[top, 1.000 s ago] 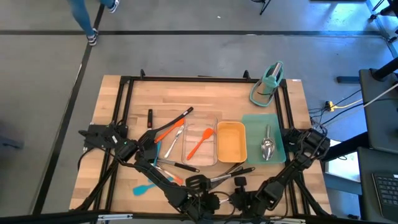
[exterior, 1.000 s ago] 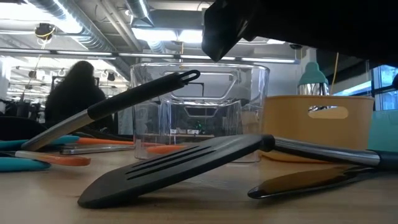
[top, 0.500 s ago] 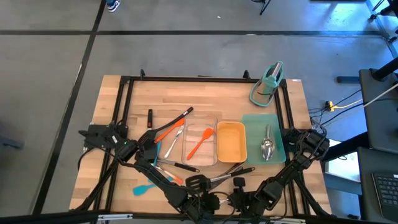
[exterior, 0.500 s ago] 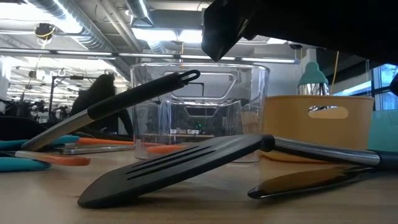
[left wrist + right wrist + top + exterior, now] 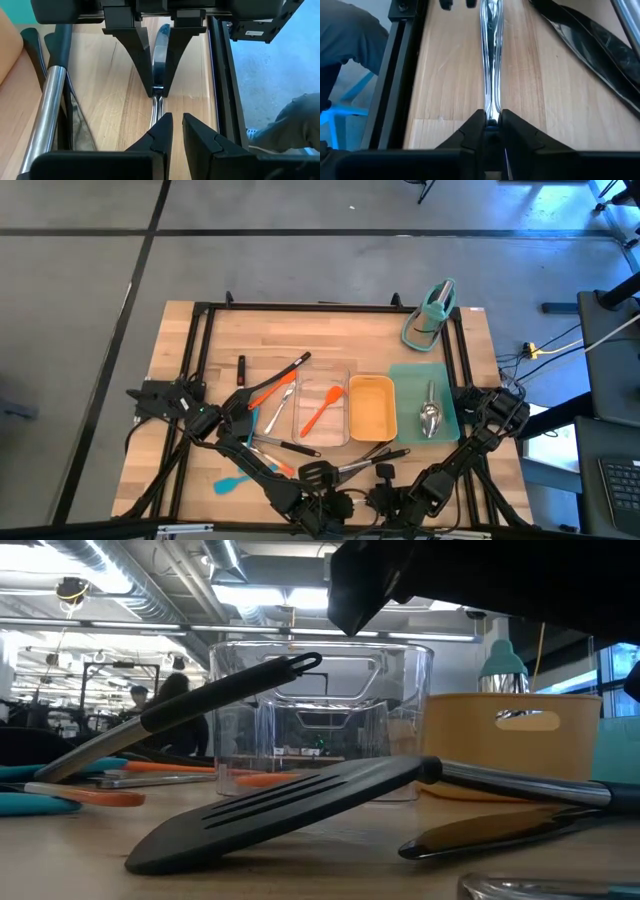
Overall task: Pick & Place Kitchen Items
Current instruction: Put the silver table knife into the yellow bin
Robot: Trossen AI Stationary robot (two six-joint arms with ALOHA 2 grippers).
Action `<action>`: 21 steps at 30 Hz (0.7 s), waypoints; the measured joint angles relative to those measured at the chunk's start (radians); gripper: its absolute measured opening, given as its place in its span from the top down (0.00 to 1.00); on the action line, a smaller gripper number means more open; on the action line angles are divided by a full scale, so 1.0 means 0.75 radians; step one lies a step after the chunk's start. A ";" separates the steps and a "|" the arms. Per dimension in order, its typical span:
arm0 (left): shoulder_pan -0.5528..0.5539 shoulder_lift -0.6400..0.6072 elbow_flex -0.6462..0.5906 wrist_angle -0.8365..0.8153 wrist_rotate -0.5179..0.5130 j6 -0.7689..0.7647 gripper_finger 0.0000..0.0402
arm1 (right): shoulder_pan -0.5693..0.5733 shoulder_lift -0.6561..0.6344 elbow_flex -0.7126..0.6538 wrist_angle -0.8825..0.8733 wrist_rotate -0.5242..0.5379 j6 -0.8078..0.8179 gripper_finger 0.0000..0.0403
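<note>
Closing over the last second, the right gripper (image 5: 490, 122) is now pinching the handle of a steel table knife between its jaws, at the table's front edge on the robot's side of the yellow tray (image 5: 371, 410). A shiny curved rim (image 5: 545, 887), probably this knife, is newly showing at the bottom of the low view, so the knife seems to be shifting under the grip. The pick looks secured; lifting it and placing it in a tray is still pending. The left gripper (image 5: 173, 127) is facing the right one just beyond the knife's far end, its jaws narrowly parted and holding nothing. A white label (image 5: 248, 33) on the right arm is showing print too small to read.
</note>
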 joint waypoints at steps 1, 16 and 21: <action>0.000 0.000 0.000 0.000 0.005 0.002 0.90 | 0.000 0.000 0.000 0.000 0.000 0.007 0.85; 0.020 0.000 0.000 -0.023 0.040 0.177 0.80 | -0.001 -0.013 0.017 -0.005 -0.026 0.015 0.86; 0.022 0.019 0.000 -0.038 0.064 0.213 0.74 | -0.002 -0.038 0.017 -0.004 -0.049 0.005 0.86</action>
